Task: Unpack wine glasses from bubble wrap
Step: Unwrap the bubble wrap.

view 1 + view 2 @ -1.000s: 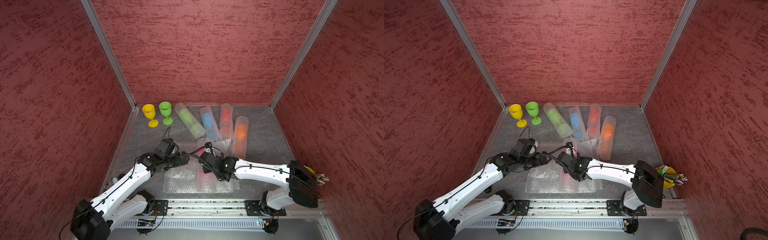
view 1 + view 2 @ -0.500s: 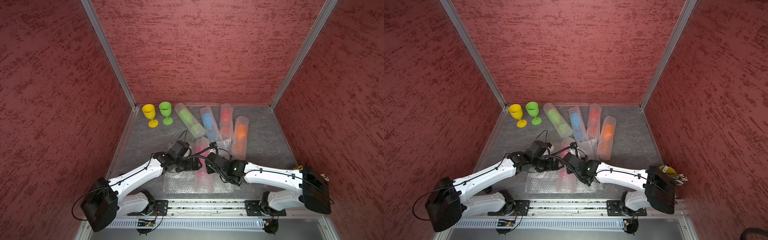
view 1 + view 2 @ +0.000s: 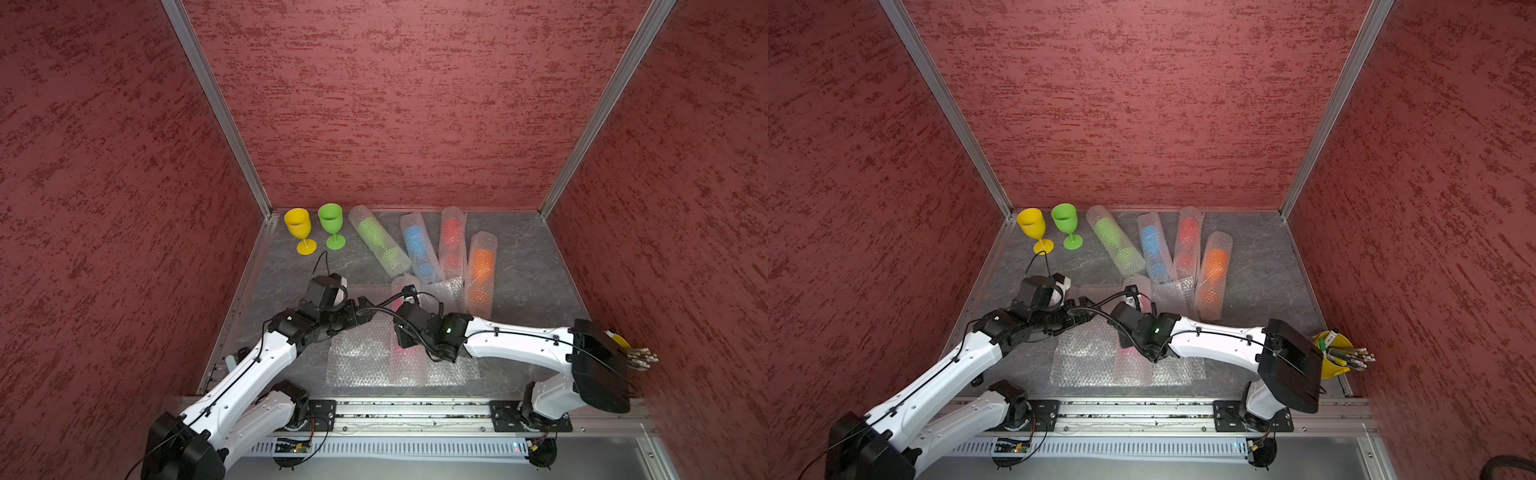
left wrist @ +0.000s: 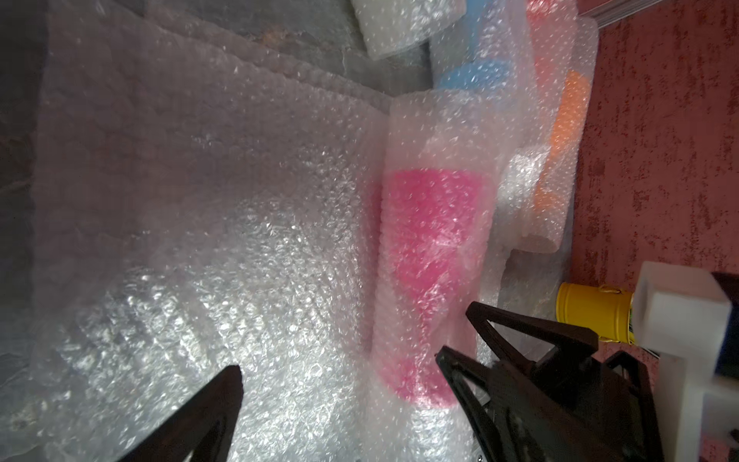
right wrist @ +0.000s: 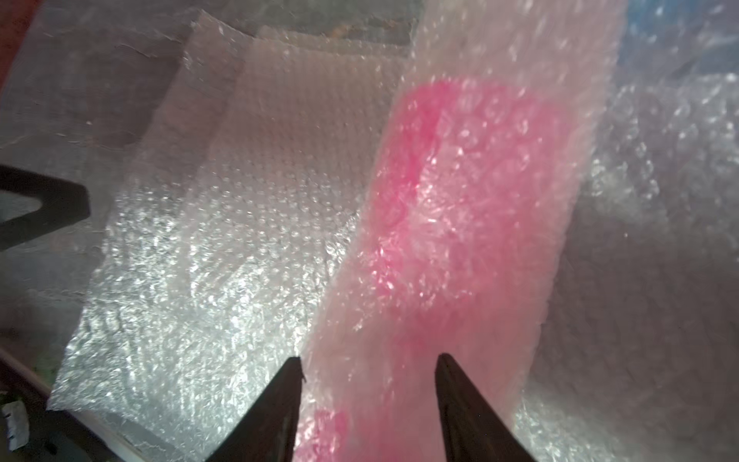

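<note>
A pink wine glass (image 5: 460, 224) lies rolled in bubble wrap (image 3: 407, 365) near the front, on flat sheets. My right gripper (image 5: 368, 372) straddles this roll near the stem, fingers just above the wrap; it shows over the roll in a top view (image 3: 400, 345). My left gripper (image 4: 340, 380) hovers wide open just left of the roll over a flat sheet (image 4: 208, 248), holding nothing. Yellow (image 3: 300, 230) and green (image 3: 331, 224) wine glasses stand bare at the back left. Green (image 3: 378, 243), blue (image 3: 417, 249), red (image 3: 452, 241) and orange (image 3: 481, 268) ones lie wrapped at the back.
A small yellow bucket of pencils (image 3: 1333, 353) stands at the front right beside the right arm's base. Red walls close in three sides. Bare grey floor (image 3: 536, 266) shows right of the orange roll, and a metal rail (image 3: 407, 409) runs along the front.
Both arms swung a little to the right half a second ago and have come back left. The pink roll lies about where it was. The left gripper stays open.
</note>
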### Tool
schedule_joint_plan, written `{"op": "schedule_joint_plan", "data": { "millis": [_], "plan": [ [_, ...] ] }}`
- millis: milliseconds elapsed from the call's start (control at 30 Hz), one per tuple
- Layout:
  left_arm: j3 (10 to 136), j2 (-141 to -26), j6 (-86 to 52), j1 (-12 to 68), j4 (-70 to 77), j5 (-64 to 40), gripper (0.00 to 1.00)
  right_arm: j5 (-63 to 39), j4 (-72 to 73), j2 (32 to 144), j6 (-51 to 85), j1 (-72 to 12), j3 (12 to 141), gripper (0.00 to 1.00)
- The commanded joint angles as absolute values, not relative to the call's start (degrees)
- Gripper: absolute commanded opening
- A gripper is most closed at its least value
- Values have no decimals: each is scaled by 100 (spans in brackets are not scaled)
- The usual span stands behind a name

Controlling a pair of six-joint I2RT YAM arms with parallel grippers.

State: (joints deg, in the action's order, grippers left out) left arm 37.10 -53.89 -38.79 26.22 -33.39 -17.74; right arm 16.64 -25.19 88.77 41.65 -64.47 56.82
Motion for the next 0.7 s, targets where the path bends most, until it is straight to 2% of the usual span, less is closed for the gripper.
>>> {"op": "schedule_joint_plan", "data": {
  "millis": [0, 233, 367, 667],
  "plan": [
    [3783, -5469, -3820, 2821, -3407, -1869, 98, 1962, -2833, 8792, 4245, -6469, 5803, 45],
    [3936, -6236, -3867, 3740, -3055, -1620, 98, 2063, -2555, 8502, 4289, -6438, 5572, 17],
    [3972, -6635, -3919, 3985, -2756, -1652, 98, 2065, -2381, 8356, 4347, -6383, 5351, 0],
    [3956, -7081, -3934, 4121, -1950, -2168, 97, 1751, -1716, 7918, 4377, -6279, 4901, 0]
  ]
}}
